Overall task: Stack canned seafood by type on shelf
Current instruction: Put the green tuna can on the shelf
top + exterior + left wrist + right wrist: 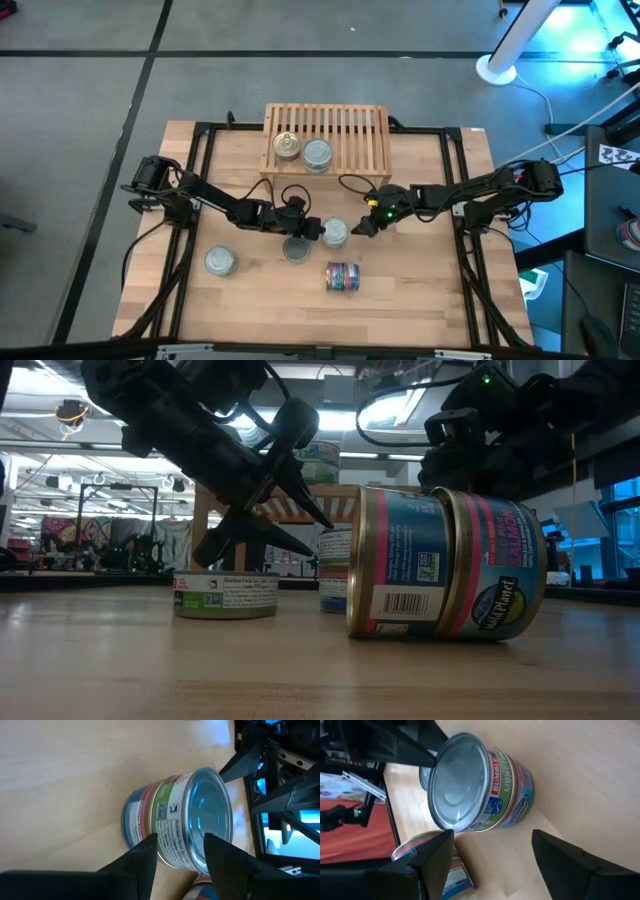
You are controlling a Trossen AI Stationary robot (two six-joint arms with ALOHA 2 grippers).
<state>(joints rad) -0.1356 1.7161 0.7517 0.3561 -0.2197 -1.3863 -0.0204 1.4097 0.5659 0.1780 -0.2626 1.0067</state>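
A green-labelled tin (195, 820) stands on a blue-and-red tin (135, 817) mid-table, a two-high stack (335, 233). My left gripper (179, 842) is open at the stack's left side, one finger over the top tin's lid rim and the other beside its wall. My right gripper (492, 834) stands part open just right of the stack (470, 785), with nothing between its fingers. The wooden shelf (350, 135) at the far edge carries a gold-lidded tin (287, 147) and a silver-lidded tin (317, 155) on its slats. My left gripper comes at the top tin slanting down from the table's left, its fingers one above the other. The upper fingertip (427, 754) reaches the lid's rim (440, 760). I cannot tell whether either finger touches the tin, which sits upright on the lower tin.
A flat green-labelled tin (297, 249) stands just near-left of the stack, and another tin (219, 262) farther left. Two blue-and-red tins (343, 277) lie on their sides end to end near the front, large in the low view (445, 565).
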